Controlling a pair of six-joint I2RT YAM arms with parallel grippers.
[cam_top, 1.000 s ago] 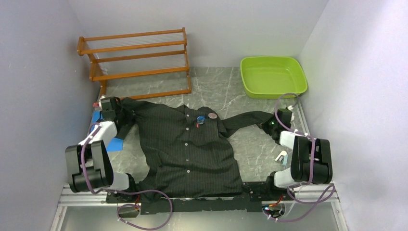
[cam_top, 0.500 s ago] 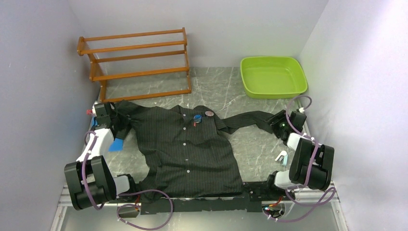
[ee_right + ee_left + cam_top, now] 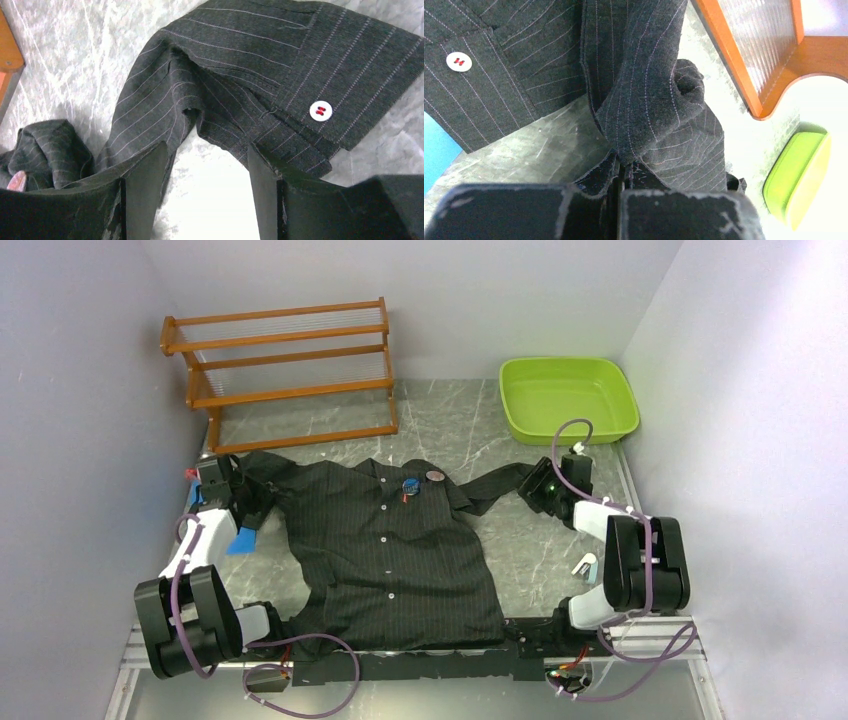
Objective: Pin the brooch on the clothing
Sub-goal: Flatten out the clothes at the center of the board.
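Note:
The clothing [image 3: 395, 545], a black pinstriped shirt, lies flat and face up in the top view. Near its collar sit a small blue piece [image 3: 410, 485] and a brownish round disc [image 3: 435, 477]; I cannot tell which is the brooch. My left gripper [image 3: 217, 482] is at the end of the shirt's left sleeve. In the left wrist view the left gripper [image 3: 626, 167] is shut on a fold of that sleeve [image 3: 649, 90]. My right gripper [image 3: 202, 167] stands open with bare table between its fingers. The right cuff [image 3: 320, 75], with its white button [image 3: 320, 111], lies just beyond the tips.
A wooden rack [image 3: 285, 370] stands at the back left and a green tub [image 3: 568, 398] at the back right. A blue flat object [image 3: 243, 538] pokes out under the left sleeve. A small white item [image 3: 585, 563] lies by the right arm.
The right gripper has opened, let go of the right sleeve and moved inward toward the shirt. The left gripper pulled its sleeve slightly outward, then held still.

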